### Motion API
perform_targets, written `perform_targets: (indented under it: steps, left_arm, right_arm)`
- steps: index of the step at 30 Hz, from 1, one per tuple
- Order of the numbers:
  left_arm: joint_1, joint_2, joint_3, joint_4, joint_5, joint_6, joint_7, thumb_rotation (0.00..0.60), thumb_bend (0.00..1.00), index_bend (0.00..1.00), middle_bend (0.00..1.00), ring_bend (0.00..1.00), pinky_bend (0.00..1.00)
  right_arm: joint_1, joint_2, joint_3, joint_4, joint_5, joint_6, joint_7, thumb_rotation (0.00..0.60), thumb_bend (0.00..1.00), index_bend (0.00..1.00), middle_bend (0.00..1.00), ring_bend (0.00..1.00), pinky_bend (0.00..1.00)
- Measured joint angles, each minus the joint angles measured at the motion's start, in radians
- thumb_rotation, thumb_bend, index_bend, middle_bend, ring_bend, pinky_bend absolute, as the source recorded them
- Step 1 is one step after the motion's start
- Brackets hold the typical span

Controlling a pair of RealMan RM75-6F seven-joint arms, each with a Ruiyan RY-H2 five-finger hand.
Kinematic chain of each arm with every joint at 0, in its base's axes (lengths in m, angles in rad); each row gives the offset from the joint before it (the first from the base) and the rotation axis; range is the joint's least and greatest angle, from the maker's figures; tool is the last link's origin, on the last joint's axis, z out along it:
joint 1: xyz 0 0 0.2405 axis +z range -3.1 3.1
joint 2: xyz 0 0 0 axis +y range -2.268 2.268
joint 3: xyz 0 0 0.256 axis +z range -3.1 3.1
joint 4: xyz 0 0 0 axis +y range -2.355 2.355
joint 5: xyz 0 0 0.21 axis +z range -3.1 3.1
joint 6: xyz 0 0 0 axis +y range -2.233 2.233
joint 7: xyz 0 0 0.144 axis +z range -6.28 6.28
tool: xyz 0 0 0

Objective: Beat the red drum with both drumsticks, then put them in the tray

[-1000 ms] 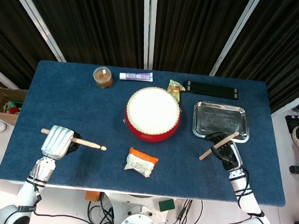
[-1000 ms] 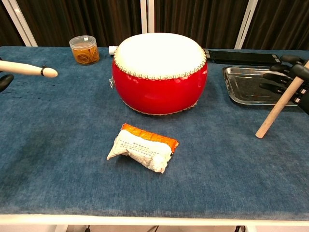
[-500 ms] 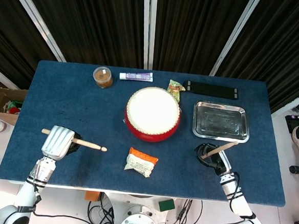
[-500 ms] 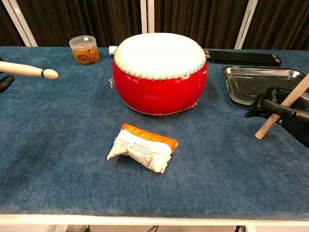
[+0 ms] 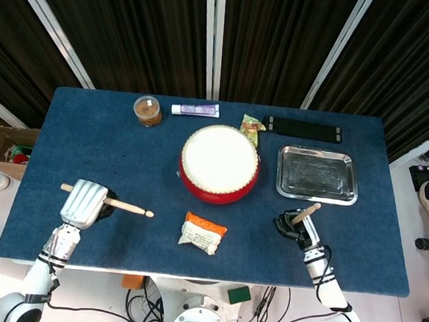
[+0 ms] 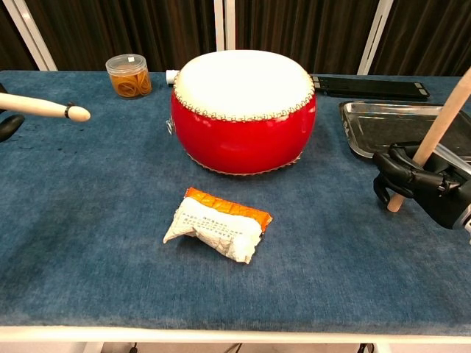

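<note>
Fingers (image 6: pixel 394 170) of the right hand (image 6: pixel 423 187) are curled around the lower part of one drumstick (image 6: pixel 434 136), which stands steeply tilted with its butt close to the table (image 6: pixel 88 220) and its upper end rising out of the chest view; the hold sits low on the shaft, so the long free length above could lever the stick loose on a hard stroke. On the opposite side, the left hand (image 5: pixel 83 203) is closed over the other drumstick (image 5: pixel 126 207), whose beaded tip points toward the table's middle; the head view shows the fingers folded over the shaft, but how firmly they clamp it cannot be told. Both sticks are well apart from the red drum (image 5: pixel 219 163), which sits at centre with its white skin facing up, so each arm must travel inward before any beat, and neither stroke appears made yet. A white and orange packet (image 6: pixel 217 224) lies in front of the drum between the two hands, and a low sweep from either side could knock it. Just beside the right hand lies the steel tray (image 5: pixel 344 196); a careless swing there might strike its rim and shift it. Further back, the jar (image 5: pixel 148 111), tube (image 5: pixel 195 109) and black bar (image 5: pixel 303 128) look clear of any likely stroke.
</note>
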Motion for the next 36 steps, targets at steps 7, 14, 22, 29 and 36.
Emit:
perform_targets:
  steps: [7, 14, 22, 29, 36]
  left_arm:
    - [-0.020, 0.006, -0.002, 0.016, -0.001, -0.030, 0.029, 0.600, 0.47, 1.00, 1.00, 0.99, 1.00]
    - [-0.064, 0.025, -0.021, 0.020, -0.017, -0.085, 0.065, 0.600, 0.47, 1.00, 1.00, 0.99, 1.00]
    - [-0.143, 0.024, -0.097, 0.008, -0.092, -0.156, 0.101, 0.600, 0.47, 1.00, 1.00, 0.99, 1.00]
    - [-0.255, -0.050, -0.196, 0.037, -0.246, -0.226, 0.173, 0.600, 0.47, 1.00, 1.00, 0.99, 1.00]
    - [-0.350, -0.170, -0.252, 0.163, -0.354, -0.247, 0.232, 0.600, 0.47, 1.00, 1.00, 0.99, 1.00]
  right_arm:
    - [0.031, 0.031, -0.004, -0.007, -0.043, 0.023, -0.250, 0.600, 0.88, 1.00, 1.00, 1.00, 1.00]
    - [0.093, 0.217, -0.007, -0.164, -0.072, -0.035, -0.620, 0.600, 0.91, 1.00, 1.00, 1.00, 1.00]
    - [0.184, 0.615, 0.048, -0.569, 0.016, -0.231, -1.052, 0.600, 0.90, 1.00, 1.00, 1.00, 1.00]
    - [0.303, 0.793, 0.126, -0.738, 0.191, -0.426, -1.413, 0.600, 0.88, 1.00, 1.00, 1.00, 1.00]
    - [0.488, 0.852, 0.170, -0.837, 0.545, -0.559, -1.842, 0.600, 1.00, 1.00, 1.00, 1.00, 0.96]
